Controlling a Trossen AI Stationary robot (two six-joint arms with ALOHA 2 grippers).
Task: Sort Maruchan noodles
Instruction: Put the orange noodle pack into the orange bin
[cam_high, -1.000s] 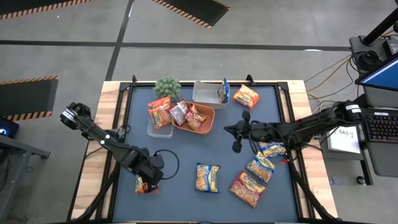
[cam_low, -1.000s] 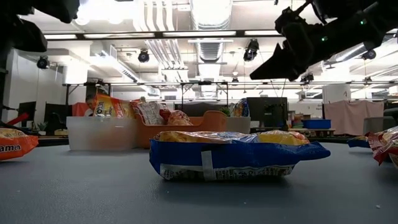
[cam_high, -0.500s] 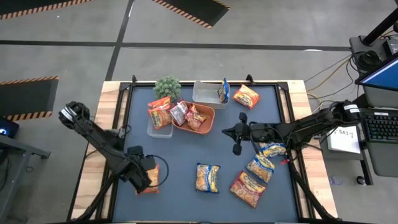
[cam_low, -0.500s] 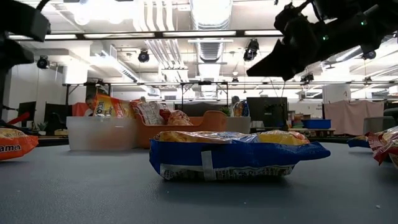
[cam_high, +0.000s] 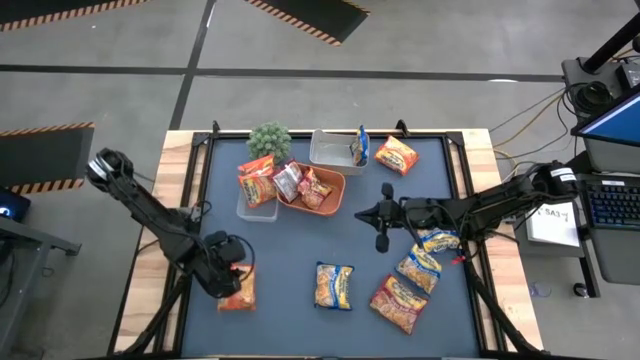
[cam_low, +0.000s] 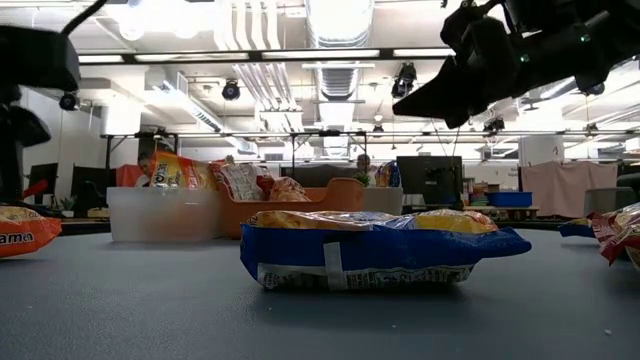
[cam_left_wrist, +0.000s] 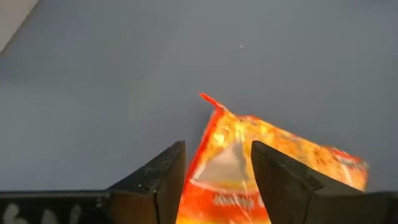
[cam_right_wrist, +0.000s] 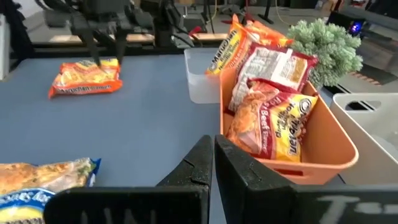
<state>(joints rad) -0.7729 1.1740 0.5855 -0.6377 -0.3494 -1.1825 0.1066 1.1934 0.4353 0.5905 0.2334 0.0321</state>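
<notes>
Orange packet (cam_left_wrist: 249, 162) lower left sits between left gripper's (cam_left_wrist: 217, 180) open jaws, ungripped; closing off-centre may shove it; right gripper (cam_right_wrist: 213, 163) shut.

Left gripper (cam_left_wrist: 217, 177) fingers apart near table's front-left, right gripper (cam_high: 380, 222) closed mid-table

High cam looks straight down; low cam sits level w/ tabletop (cam_low: 150, 310); wrist cams close in (both show the orange packet (cam_left_wrist: 261, 162)).
</notes>
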